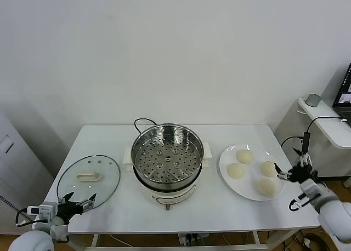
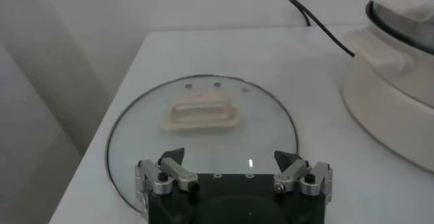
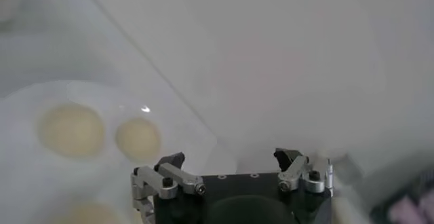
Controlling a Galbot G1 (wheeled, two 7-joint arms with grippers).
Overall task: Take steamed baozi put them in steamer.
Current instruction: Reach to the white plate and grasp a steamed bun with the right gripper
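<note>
Head view shows four steamed baozi (image 1: 244, 156) (image 1: 235, 170) (image 1: 268, 168) (image 1: 266, 187), all lying on a white plate (image 1: 226, 158) at the right side of the table (image 1: 109, 136); none touches another. I note the steamer (image 1: 167, 160) just left of the plate, at the table's centre, its perforated tray bare and its black cord (image 1: 141, 121) looping behind it. A glass lid (image 1: 88, 181) with a cream handle lies flat on the table, well to the left of the steamer.

My right pincer (image 1: 289, 173) hovers at the plate's right edge, near the two nearest buns, fingers spread wide and holding nothing; the right wrist view confirms the gap, with two buns (image 3: 70, 129) (image 3: 137, 138) visible beyond it. My left pincer (image 1: 79, 200) sits low at the near left corner of the table, over the near rim of the lid, likewise spread wide and empty, as the left wrist view (image 2: 234, 170) bears out.
</note>
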